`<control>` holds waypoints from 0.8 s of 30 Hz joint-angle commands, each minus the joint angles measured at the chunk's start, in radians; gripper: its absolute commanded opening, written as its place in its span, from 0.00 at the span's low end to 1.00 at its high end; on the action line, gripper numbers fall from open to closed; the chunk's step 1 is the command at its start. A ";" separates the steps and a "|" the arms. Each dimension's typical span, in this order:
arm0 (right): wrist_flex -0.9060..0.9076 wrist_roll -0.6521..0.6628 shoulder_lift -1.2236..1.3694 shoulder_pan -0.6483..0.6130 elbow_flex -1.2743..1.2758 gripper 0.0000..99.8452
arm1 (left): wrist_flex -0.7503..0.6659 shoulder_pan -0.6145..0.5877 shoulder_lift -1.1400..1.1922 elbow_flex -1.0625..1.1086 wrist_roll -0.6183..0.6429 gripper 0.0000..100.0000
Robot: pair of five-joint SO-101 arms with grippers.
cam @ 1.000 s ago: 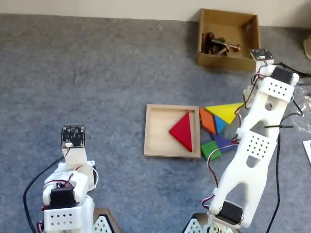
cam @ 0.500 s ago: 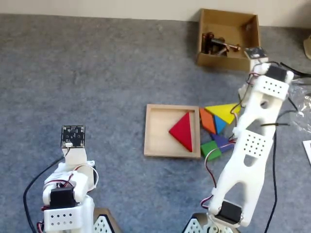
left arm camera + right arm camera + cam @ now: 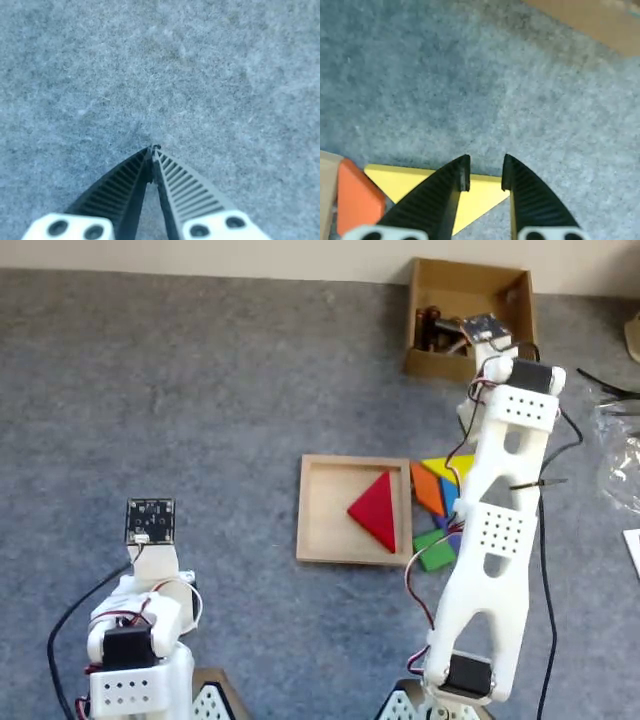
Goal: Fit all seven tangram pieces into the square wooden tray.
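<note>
The square wooden tray lies mid-table with a red triangle inside it. Just right of the tray sit the yellow triangle, an orange piece, a blue piece and a green piece; a purple piece peeks from under the right arm. In the right wrist view my right gripper is open just above the yellow triangle's far edge, beside the orange piece. My left gripper is shut over bare carpet, its arm at the near left.
A cardboard box holding small brown and metal items stands at the back right, just beyond the right arm's wrist; its edge is close ahead of the right gripper. Cables and clear plastic lie at the right edge. Grey carpet covers the table.
The right arm has swung left, bringing its forearm over the loose pieces and covering more of the yellow and purple ones. The left arm has not moved.
</note>
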 commanded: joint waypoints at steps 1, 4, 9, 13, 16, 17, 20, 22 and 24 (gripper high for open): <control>0.010 0.005 -0.013 -0.013 -0.051 0.11 | 0.008 -0.008 0.007 0.021 0.002 0.00; 0.010 0.008 0.022 -0.010 -0.051 0.11 | 0.008 -0.008 0.007 0.021 0.002 0.00; 0.010 0.008 0.104 -0.004 -0.062 0.10 | 0.008 -0.008 0.007 0.021 0.002 0.00; 0.016 0.006 0.113 0.004 -0.062 0.10 | 0.008 -0.008 0.007 0.021 0.002 0.00; 0.016 0.005 0.107 0.039 -0.062 0.10 | 0.008 -0.008 0.007 0.021 0.002 0.00; 0.018 0.005 0.107 0.054 -0.062 0.10 | 0.008 -0.008 0.007 0.021 0.002 0.00; 0.018 0.005 0.107 0.110 -0.062 0.10 | 0.008 -0.008 0.007 0.021 0.002 0.00; 0.018 0.005 0.107 0.147 -0.062 0.10 | 0.008 -0.008 0.007 0.021 0.002 0.00; 0.018 0.005 0.107 0.182 -0.062 0.10 | 0.008 -0.008 0.007 0.021 0.002 0.00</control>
